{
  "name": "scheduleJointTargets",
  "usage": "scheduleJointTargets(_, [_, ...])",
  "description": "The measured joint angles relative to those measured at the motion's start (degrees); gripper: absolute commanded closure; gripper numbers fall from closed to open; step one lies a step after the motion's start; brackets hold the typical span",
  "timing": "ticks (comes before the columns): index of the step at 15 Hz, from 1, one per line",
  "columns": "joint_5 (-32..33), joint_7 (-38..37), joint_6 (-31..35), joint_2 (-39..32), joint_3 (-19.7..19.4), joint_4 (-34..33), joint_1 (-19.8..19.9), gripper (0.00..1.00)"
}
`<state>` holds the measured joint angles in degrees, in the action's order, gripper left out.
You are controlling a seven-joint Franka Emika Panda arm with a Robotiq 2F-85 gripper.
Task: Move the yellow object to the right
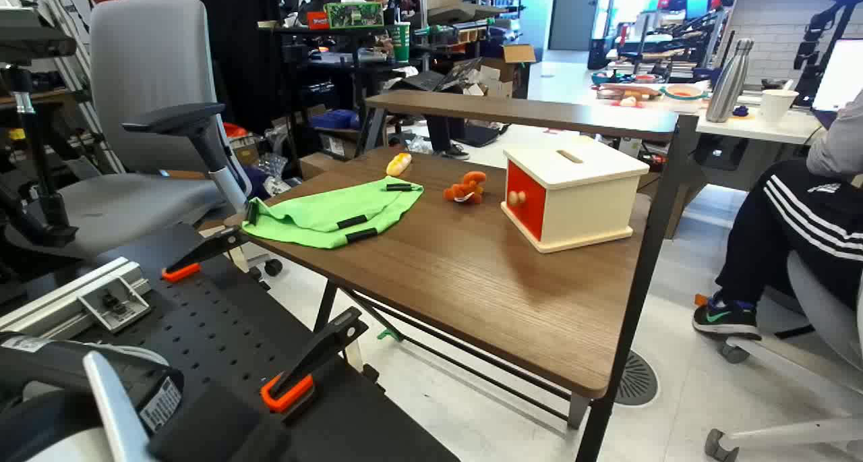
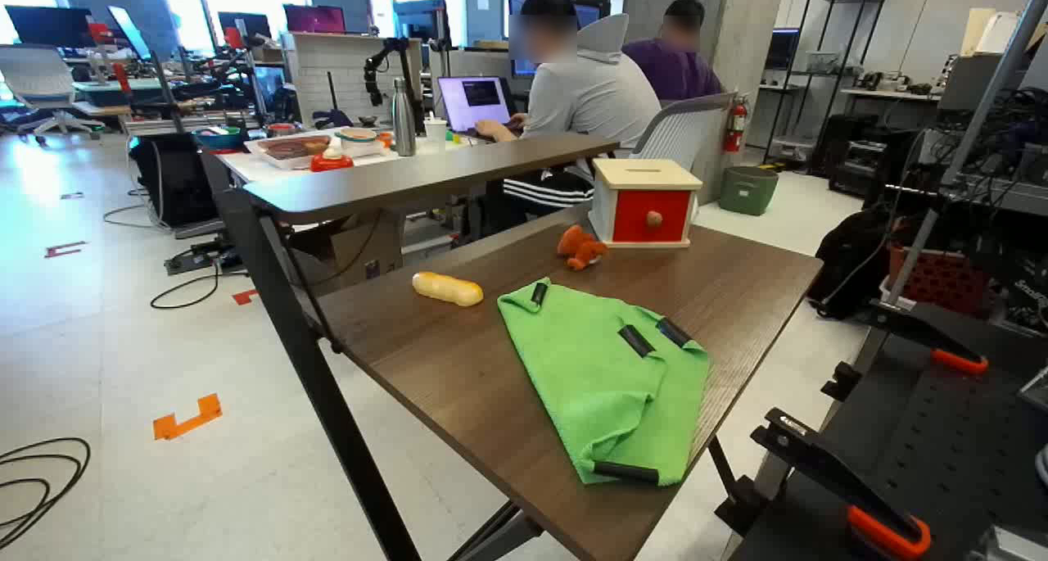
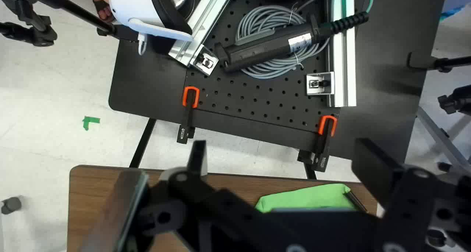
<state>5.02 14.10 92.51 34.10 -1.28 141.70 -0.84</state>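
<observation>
The yellow object [image 2: 448, 289] lies on the brown table [image 1: 465, 273], close to a corner by the raised shelf [image 2: 434, 174], and both exterior views show it. Near it, with a gap between, a bright green cloth [image 2: 589, 364] spreads out rumpled, with black strips [image 2: 625, 471] on it. A small red-orange item [image 1: 466, 187] sits between the yellow object and a pale wooden box [image 1: 586, 209] with a red front [image 2: 629, 219], which stands upright. As for the jaws, I catch them in the wrist view, where they stand spread wide, a patch of that green cloth showing between them. Past them, two orange-tipped clamps [image 3: 189, 111] sit on the edge of a black table [image 3: 147, 86], where a black device [image 3: 270, 49] rests on coiled grey cable [image 3: 247, 25].
</observation>
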Motion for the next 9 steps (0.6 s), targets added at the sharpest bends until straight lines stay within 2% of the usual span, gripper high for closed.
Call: scheduleJointTargets(9, [0.0, -0.4, 0.3, 0.0, 0.0, 0.1, 0.0, 0.00])
